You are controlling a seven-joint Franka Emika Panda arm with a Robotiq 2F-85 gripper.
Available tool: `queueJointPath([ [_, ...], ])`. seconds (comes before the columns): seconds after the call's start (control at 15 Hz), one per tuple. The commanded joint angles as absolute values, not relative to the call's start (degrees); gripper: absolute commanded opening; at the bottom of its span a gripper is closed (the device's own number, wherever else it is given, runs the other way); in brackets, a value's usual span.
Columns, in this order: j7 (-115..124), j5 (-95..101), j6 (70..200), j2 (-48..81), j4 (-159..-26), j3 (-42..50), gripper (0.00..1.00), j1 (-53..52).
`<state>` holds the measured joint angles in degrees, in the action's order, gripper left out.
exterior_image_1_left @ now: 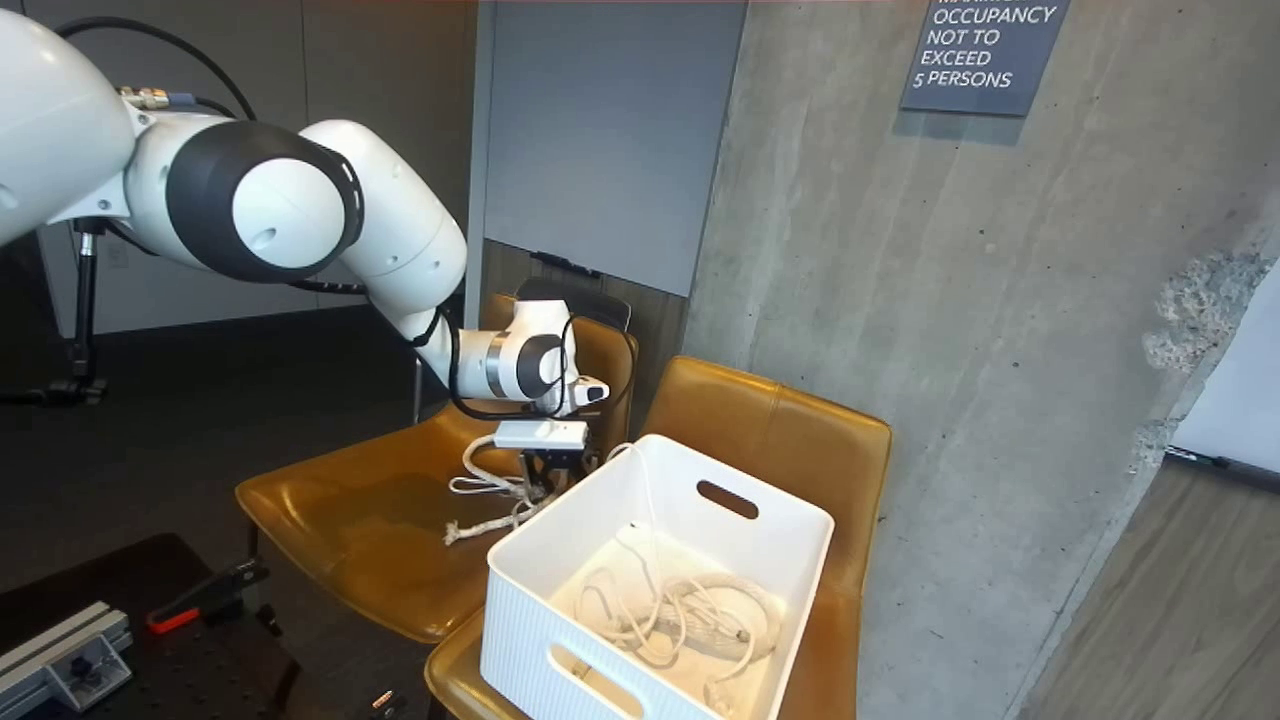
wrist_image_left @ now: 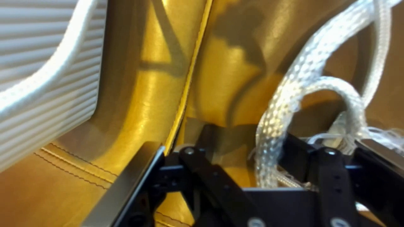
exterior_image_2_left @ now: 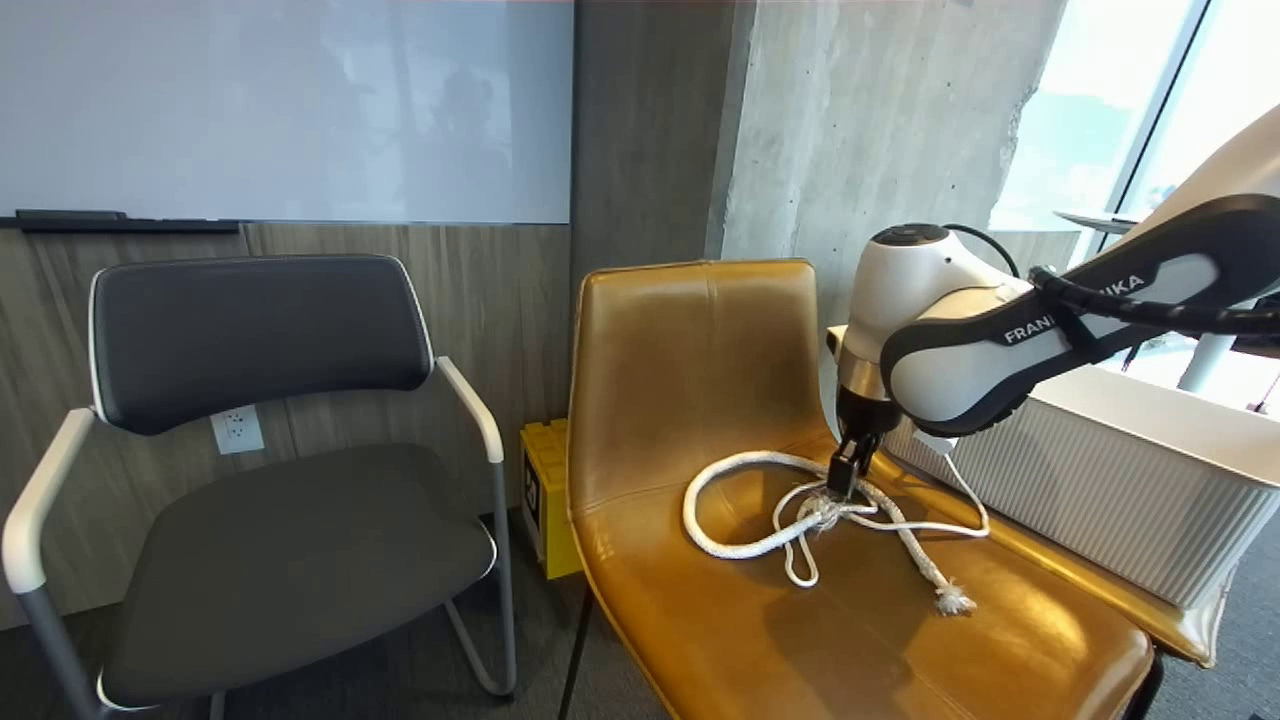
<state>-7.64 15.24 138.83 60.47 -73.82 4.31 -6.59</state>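
White braided rope (exterior_image_2_left: 820,512) (one end frayed to a tuft) lies tangled on the brown chair (exterior_image_2_left: 720,630). The fingers (exterior_image_2_left: 842,476) stand well apart amid its loops, with rope lying loose between them.

Braided rope (wrist_image_left: 285,101) crowds the gap in your hand (wrist_image_left: 251,145). The ribbed bin (exterior_image_2_left: 1060,490) stands alongside you; its top is open.

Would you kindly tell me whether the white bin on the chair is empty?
No, coils of pale rope lie inside the bin in an exterior view.
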Motion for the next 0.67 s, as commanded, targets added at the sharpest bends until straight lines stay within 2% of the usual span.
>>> queueJointPath([
  [0.0,-5.67,15.27,137.84,61.35,-74.17,4.17,0.17,-7.55],
  [0.13,-5.43,15.35,137.90,60.41,-75.32,4.48,0.02,-7.55],
  [0.6,-3.70,15.46,136.95,47.14,-87.34,3.48,0.02,-10.23],
])
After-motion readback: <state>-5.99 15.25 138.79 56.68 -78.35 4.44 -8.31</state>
